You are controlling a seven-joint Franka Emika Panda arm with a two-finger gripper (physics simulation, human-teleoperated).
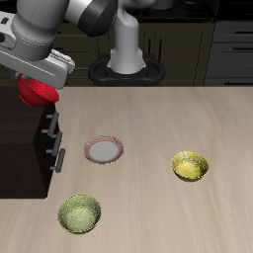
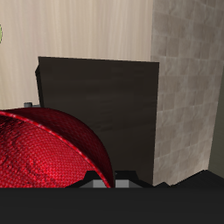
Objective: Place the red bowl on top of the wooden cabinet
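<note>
The red bowl [image 1: 36, 93] is glossy bright red and hangs in my gripper [image 1: 42, 87] above the wooden cabinet [image 1: 30, 148], a dark boxy cabinet with silver bar handles at the table's side. In the wrist view the bowl's textured inside [image 2: 44, 153] fills the near field, with the cabinet's flat dark top [image 2: 96, 105] below it. My gripper is shut on the bowl's rim; its fingertips are mostly hidden by the bowl. The bowl is clear of the cabinet top.
A pinkish plate [image 1: 104, 150] lies beside the cabinet. A yellow bowl [image 1: 190, 166] sits toward the table's other side. A yellow-green bowl [image 1: 79, 213] sits near the front edge. The robot's base [image 1: 126, 67] stands at the back.
</note>
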